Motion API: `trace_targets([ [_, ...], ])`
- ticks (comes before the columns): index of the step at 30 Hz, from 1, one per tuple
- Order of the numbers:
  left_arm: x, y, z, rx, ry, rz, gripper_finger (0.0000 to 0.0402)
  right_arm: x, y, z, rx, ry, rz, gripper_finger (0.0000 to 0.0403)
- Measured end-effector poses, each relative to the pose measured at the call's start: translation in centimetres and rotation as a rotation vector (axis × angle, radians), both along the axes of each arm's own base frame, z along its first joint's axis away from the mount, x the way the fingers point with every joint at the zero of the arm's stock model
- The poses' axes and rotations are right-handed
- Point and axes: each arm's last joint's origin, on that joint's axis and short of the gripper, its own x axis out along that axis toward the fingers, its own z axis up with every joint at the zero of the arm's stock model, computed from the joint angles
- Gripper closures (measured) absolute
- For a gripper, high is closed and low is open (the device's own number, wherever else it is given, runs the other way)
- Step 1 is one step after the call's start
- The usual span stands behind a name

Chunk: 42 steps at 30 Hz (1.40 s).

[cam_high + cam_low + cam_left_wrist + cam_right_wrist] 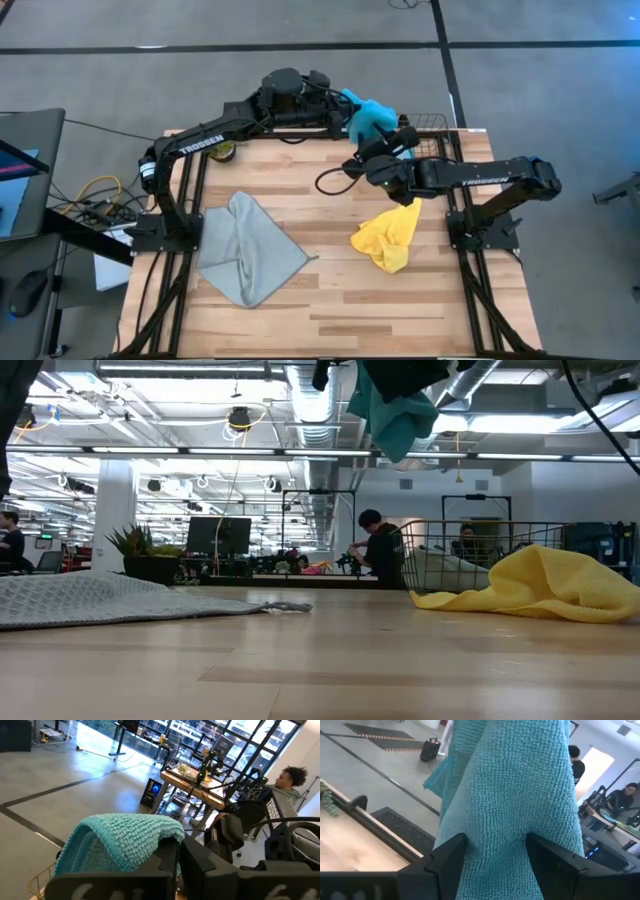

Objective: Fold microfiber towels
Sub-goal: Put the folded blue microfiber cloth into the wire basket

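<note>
Cyan towel (520, 805) hangs between the right hand's (495, 852) wide fingers, lifted above the far edge of the wooden worktop (330, 300); the left hand (177, 865) is clamped on its top; grey towel (245, 250) lies spread at left, yellow towel (390, 238) crumpled at right; basket (470, 555) stands behind; beyond, an open workshop with people (380, 550) seated at benches.
</note>
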Motion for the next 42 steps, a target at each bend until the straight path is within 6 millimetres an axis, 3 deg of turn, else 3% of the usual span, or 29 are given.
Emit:
trace_targets([
  [6, 0.0, 0.0, 0.0, 0.0, 0.001, 0.0, 0.0401, 0.0, -0.3, 0.0, 0.0, 0.001, -0.009, 0.0207],
  [17, -0.1, 0.0, -0.4, -0.016, 0.04, -0.007, 0.0401, -0.2, 0.1, 0.1, -0.04, 0.116, 0.028, 0.0387],
  [23, -0.2, 0.0, -1.0, -0.023, 0.108, 0.027, 0.0401, -2.0, 0.5, 1.7, -0.047, 0.1, 0.045, 0.0385],
  [29, -0.3, 0.0, -1.4, -0.029, 0.143, 0.045, 0.0401, -5.3, 0.1, 3.5, -0.033, 0.101, 0.042, 0.0394],
  [38, -0.1, -0.1, -1.4, -0.043, 0.132, 0.04, 0.0401, -8.3, -1.2, 4.1, 0.103, 0.102, 0.166, 0.0396],
  [42, 1.3, 0.0, -2.6, -0.062, 0.132, 0.039, 0.0401, -8.9, -1.7, 4.0, 0.118, 0.129, 0.159, 0.0397],
])
